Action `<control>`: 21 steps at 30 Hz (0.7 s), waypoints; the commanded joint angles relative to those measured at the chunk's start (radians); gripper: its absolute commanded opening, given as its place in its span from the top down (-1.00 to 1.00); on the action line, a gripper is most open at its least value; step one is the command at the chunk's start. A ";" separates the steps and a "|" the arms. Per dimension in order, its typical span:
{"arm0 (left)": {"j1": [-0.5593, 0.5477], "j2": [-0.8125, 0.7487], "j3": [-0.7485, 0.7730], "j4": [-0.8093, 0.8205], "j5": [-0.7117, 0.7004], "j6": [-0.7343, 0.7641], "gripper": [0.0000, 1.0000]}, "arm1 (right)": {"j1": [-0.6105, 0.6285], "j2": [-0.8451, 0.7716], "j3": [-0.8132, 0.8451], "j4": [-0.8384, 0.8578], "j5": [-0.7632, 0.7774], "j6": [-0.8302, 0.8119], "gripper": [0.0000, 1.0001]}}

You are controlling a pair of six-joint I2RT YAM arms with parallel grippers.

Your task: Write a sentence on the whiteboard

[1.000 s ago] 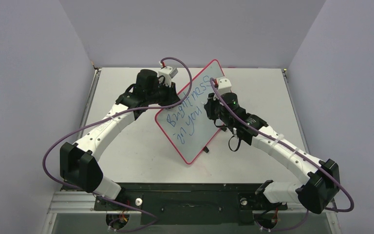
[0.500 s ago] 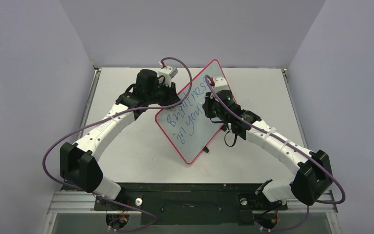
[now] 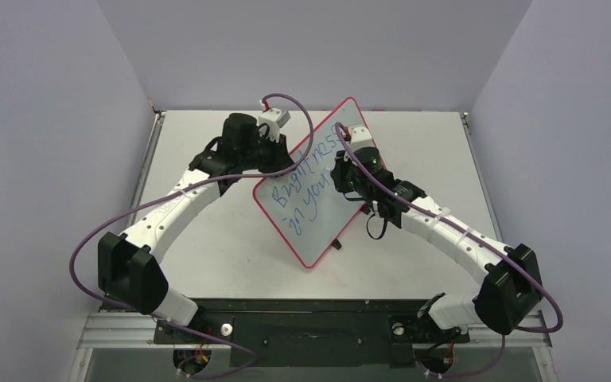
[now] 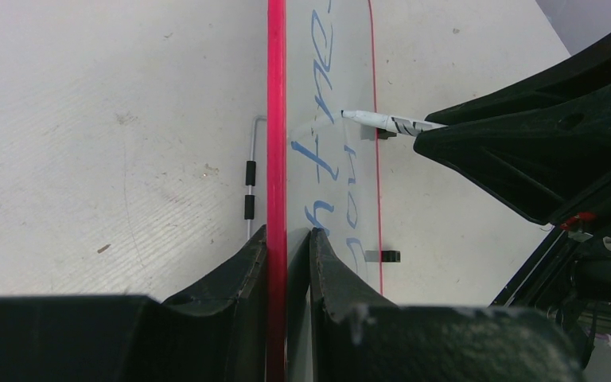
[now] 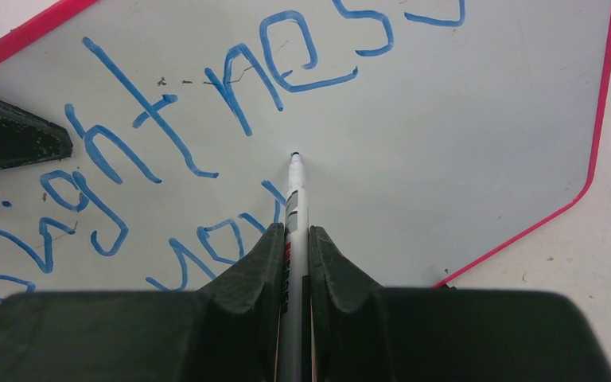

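Note:
The whiteboard [image 3: 318,232], white with a red-pink rim, stands tilted at mid-table. The sentence [image 3: 306,171] on it, in blue, reads "Brightness" over "in you". My left gripper [image 3: 274,161] is shut on the board's upper left edge; in the left wrist view its jaws [image 4: 288,232] pinch the red rim [image 4: 276,95]. My right gripper [image 3: 340,171] is shut on a white marker [image 5: 294,191]. The marker's tip rests on the board face just past "you", below "ness" [image 5: 302,60]. The marker also shows in the left wrist view [image 4: 386,122].
A black clip [image 3: 337,243] sits on the board's lower right edge. A thin wire stand [image 4: 251,179] lies behind the board on the white table [image 3: 207,239]. Grey walls close in the left, right and back. Purple cables loop over both arms.
My right arm has swung left and brought the marker to the board after "you". In the last half second it barely moves. The left arm and board have held still.

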 commanded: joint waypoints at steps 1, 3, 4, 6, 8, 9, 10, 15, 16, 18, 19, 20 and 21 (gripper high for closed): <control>0.005 -0.040 0.004 0.028 -0.087 0.110 1.00 | -0.005 -0.006 -0.040 0.056 -0.022 0.017 1.00; 0.005 -0.041 0.004 0.028 -0.088 0.110 1.00 | -0.004 -0.012 -0.057 0.058 -0.023 0.019 1.00; 0.005 -0.039 0.004 0.028 -0.088 0.110 1.00 | -0.004 -0.017 -0.062 0.058 -0.024 0.021 1.00; 0.005 -0.039 0.004 0.029 -0.088 0.110 1.00 | -0.005 -0.024 -0.079 0.060 -0.025 0.022 1.00; 0.005 -0.038 0.004 0.028 -0.086 0.110 1.00 | -0.003 -0.032 -0.095 0.062 -0.025 0.026 1.00; 0.005 -0.037 0.004 0.028 -0.086 0.110 1.00 | -0.004 -0.035 -0.107 0.065 -0.025 0.030 1.00; 0.005 -0.037 0.004 0.028 -0.086 0.110 1.00 | -0.003 -0.041 -0.113 0.065 -0.027 0.033 1.00; 0.005 -0.035 0.005 0.028 -0.085 0.111 1.00 | -0.002 -0.063 -0.144 0.066 -0.028 0.039 1.00; 0.005 -0.036 0.006 0.028 -0.084 0.111 1.00 | -0.003 -0.067 -0.147 0.065 -0.028 0.039 1.00; 0.005 -0.036 0.006 0.028 -0.084 0.110 1.00 | -0.001 -0.072 -0.150 0.063 -0.029 0.040 1.00; 0.005 -0.036 0.005 0.028 -0.085 0.110 1.00 | -0.002 -0.073 -0.150 0.061 -0.029 0.041 1.00; 0.005 -0.036 0.005 0.027 -0.086 0.110 1.00 | -0.002 -0.075 -0.146 0.061 -0.030 0.042 1.00; 0.005 -0.035 0.005 0.027 -0.086 0.110 1.00 | -0.001 -0.073 -0.143 0.061 -0.031 0.041 1.00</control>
